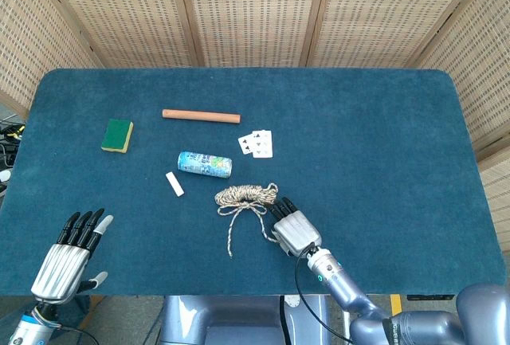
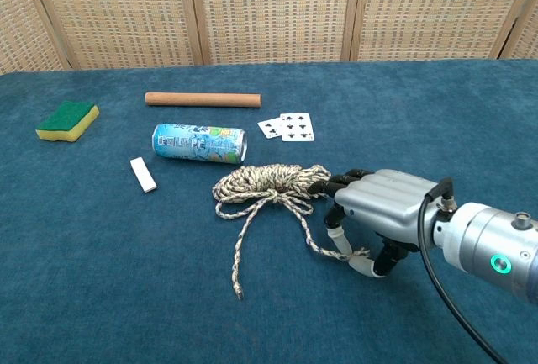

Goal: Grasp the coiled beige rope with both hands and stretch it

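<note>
The coiled beige rope [image 1: 245, 195] [image 2: 269, 183] lies on the blue table [image 1: 382, 162], with two tails trailing toward the front edge. My right hand [image 1: 295, 229] [image 2: 378, 208] rests just right of the coil. Its dark fingertips [image 2: 338, 184] touch the coil's right end, and its thumb sits low beside one tail. That tail is pinched between the thumb and a fingertip. My left hand [image 1: 70, 253] hovers at the front left corner, far from the rope, fingers stretched out and holding nothing. The chest view does not show it.
Behind the rope lie a blue drink can [image 1: 205, 164] [image 2: 199, 143], a small white block [image 1: 174, 184], playing cards [image 1: 256, 143], a wooden dowel [image 1: 201, 115] and a green and yellow sponge [image 1: 117, 135]. Wicker screens close off the back.
</note>
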